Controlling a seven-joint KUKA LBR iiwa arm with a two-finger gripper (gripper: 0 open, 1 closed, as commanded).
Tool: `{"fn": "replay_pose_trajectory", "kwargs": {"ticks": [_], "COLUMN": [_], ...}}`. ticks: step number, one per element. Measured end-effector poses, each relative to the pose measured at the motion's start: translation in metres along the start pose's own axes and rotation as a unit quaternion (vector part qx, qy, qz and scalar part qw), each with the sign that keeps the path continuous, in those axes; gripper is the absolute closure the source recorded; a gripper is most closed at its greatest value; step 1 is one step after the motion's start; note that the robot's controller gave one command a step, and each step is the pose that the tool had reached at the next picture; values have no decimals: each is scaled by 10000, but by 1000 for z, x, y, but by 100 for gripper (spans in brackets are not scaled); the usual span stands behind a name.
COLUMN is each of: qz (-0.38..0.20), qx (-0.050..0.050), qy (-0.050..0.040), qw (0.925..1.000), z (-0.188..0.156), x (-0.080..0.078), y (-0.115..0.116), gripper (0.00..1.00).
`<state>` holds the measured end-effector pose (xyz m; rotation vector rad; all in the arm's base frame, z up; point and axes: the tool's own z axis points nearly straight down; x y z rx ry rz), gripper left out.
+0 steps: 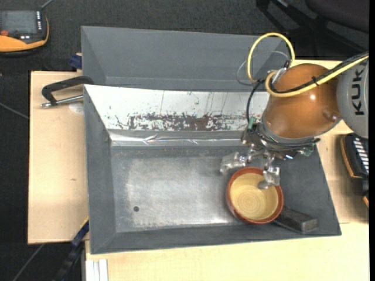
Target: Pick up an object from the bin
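A round bowl [255, 202], red-brown outside and pale wood inside, sits on the bin floor at the front right. My gripper [251, 171] hangs over the bowl's back rim, open. One fingertip [269, 180] is down inside the bowl. The other fingertip [229, 164] is outside the bowl, to its back left. Nothing is clamped between them. A flat dark bar [297, 220] lies against the bowl's right front side, partly tucked under it.
A small dark speck [136, 209] marks the bin floor at the front left. The arm's orange cover and yellow cable hang over the bin's right back corner. The bin's sloped walls close in around the bowl at the right and front.
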<state>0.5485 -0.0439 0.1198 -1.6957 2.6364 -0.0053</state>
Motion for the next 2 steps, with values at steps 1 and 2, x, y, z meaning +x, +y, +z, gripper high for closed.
{"fn": "replay_pose_trajectory", "kwargs": {"ticks": [1,2], "qz": [10,-973], "qx": [-23,76], "qy": [0,-74], "qw": [10000,9952], "z": [1,-90], "x": [0,71], "y": [1,4], "gripper": [100,100]}}
